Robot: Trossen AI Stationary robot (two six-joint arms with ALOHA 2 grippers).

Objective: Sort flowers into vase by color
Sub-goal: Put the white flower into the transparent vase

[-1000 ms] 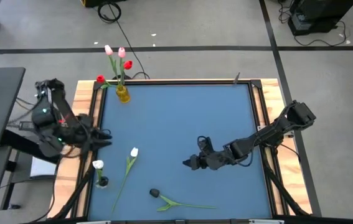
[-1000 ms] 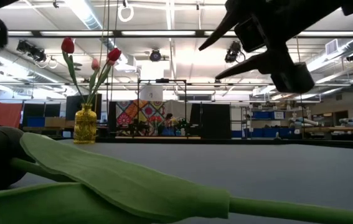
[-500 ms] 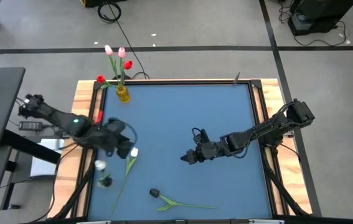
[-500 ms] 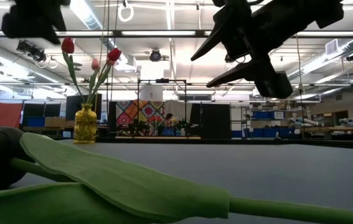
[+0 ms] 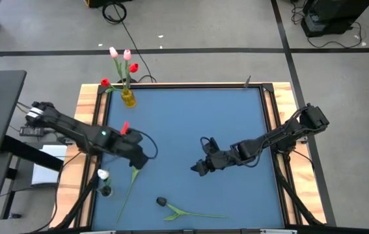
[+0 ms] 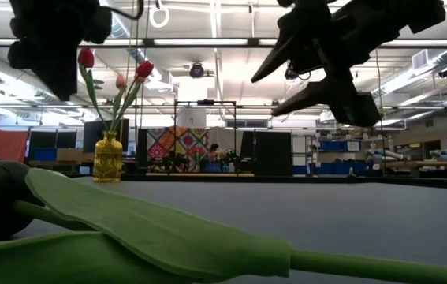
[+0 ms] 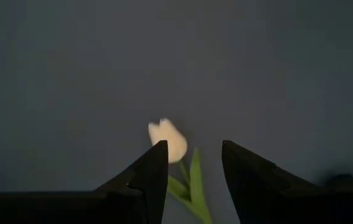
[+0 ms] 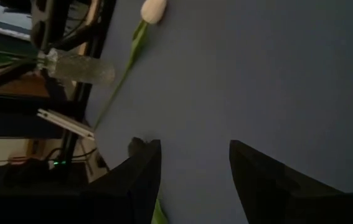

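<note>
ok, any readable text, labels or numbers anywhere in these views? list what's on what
None readable.
Yellow vase, flowers, both arms: no markings visible.
White sheet beside the table's left edge: nothing legible on it.
Colourful patterned panel in the room behind, low view: a pattern, no letters can be made out.

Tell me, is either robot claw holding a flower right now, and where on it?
Neither. The left gripper hangs open above the white tulip lying on the table; the right gripper is open and empty.
</note>
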